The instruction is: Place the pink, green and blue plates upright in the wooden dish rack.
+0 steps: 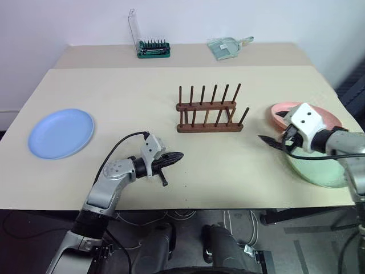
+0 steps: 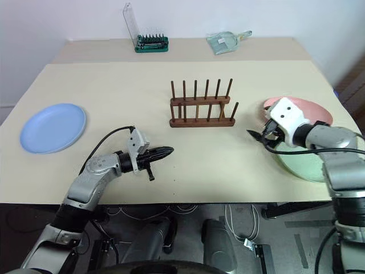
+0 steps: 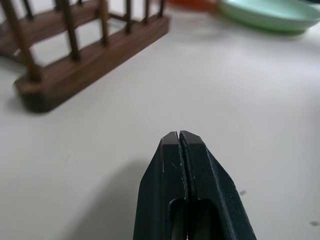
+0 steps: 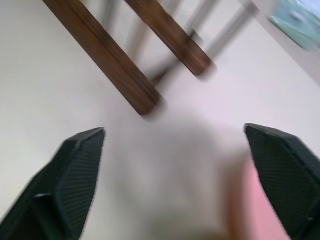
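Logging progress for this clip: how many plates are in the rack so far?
None. The wooden dish rack holds no plate. The blue plate lies flat far left; pink plate and green plate lie at right. Right gripper is open near them, holding nothing; left gripper is shut, holding nothing. All three placements remain.

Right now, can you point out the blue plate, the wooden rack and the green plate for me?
blue plate (image 1: 61,133), left eye view, middle of its flat face.
wooden rack (image 1: 208,128), left eye view, front base rail.
green plate (image 3: 270,15), left wrist view, its outer rim.
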